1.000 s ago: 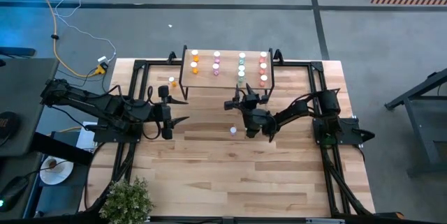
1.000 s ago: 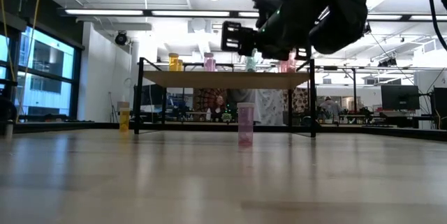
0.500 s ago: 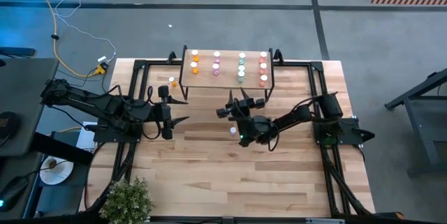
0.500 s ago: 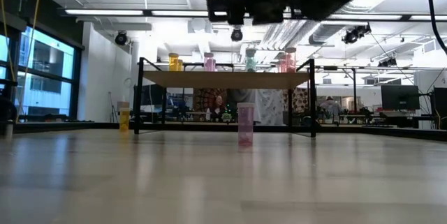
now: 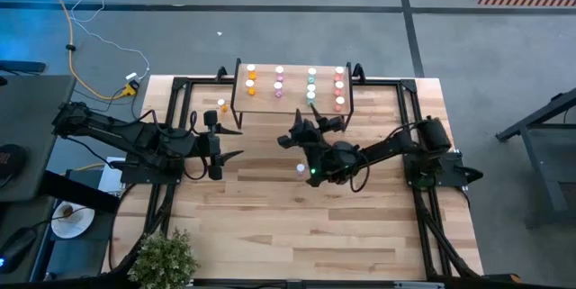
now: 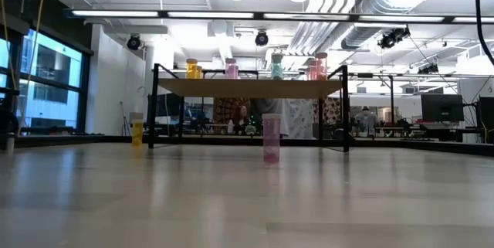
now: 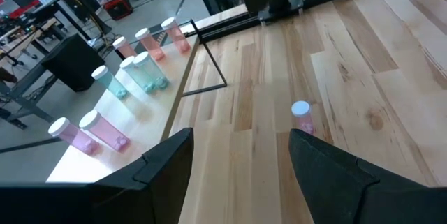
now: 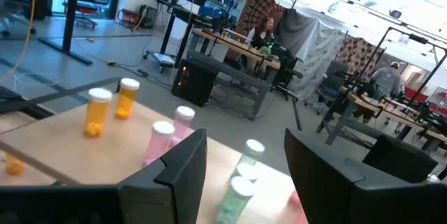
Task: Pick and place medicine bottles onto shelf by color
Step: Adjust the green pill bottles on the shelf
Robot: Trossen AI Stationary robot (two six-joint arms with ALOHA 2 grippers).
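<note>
Near the front edge of the shelf [image 5: 292,100], the right gripper [image 5: 307,130] hovers with fingers spread and empty, above a pink bottle [image 5: 301,168] standing alone on the table [image 5: 297,226]. Most medicine bottles [image 5: 310,86] stand in colour columns on the shelf, and one orange bottle [image 5: 222,105] stands beside its left legs. At the table's left side, the left gripper [image 5: 229,144] waits partly open and empty, with bare wood around it.

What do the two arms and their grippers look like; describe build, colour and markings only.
Both arms are black, jointed and slim. The left gripper and right gripper each end in two dark, tapered, matte fingers. A small green light glows on the right arm.
</note>
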